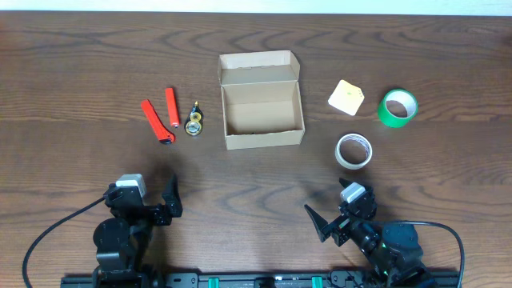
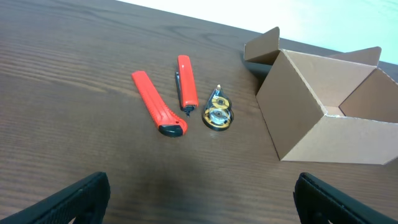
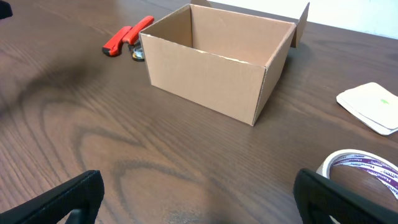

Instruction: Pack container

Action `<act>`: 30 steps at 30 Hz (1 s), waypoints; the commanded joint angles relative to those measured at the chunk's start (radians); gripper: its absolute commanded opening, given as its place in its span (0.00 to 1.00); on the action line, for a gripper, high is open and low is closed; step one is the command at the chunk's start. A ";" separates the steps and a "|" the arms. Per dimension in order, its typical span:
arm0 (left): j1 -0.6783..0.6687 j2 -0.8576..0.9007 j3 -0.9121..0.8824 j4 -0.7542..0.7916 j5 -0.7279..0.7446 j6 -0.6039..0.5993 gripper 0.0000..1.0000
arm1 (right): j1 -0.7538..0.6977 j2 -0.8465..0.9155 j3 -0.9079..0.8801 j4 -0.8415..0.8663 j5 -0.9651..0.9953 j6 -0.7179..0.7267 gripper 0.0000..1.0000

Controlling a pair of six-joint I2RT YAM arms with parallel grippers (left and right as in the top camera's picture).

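The tan cardboard container (image 1: 264, 139) stands open and empty at the table's middle back, with its flap lid (image 1: 258, 69) tipped back. It also shows in the left wrist view (image 2: 323, 134) and the right wrist view (image 3: 205, 78). My left gripper (image 1: 158, 205) is open and empty near the front left edge, well short of the box; its jaws show in the left wrist view (image 2: 199, 202). My right gripper (image 1: 332, 212) is open and empty at the front right; its jaws show in the right wrist view (image 3: 199, 199).
Left of the box lie a red box cutter (image 1: 157, 121), a red pen (image 1: 171, 107) and a clear tape dispenser (image 1: 194, 122). Right of it lie a yellow sticky pad (image 1: 346, 98), a green tape roll (image 1: 397, 108) and a white tape roll (image 1: 354, 150).
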 commanded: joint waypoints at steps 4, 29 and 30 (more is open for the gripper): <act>0.002 -0.006 -0.021 -0.002 0.004 -0.006 0.95 | 0.008 -0.011 -0.006 0.002 0.006 0.010 0.99; 0.002 -0.006 -0.021 -0.002 0.004 -0.006 0.95 | -0.027 0.056 0.024 0.342 0.172 0.966 0.99; 0.002 -0.006 -0.021 -0.002 0.004 -0.006 0.95 | -0.043 0.089 0.041 0.343 0.175 0.932 0.99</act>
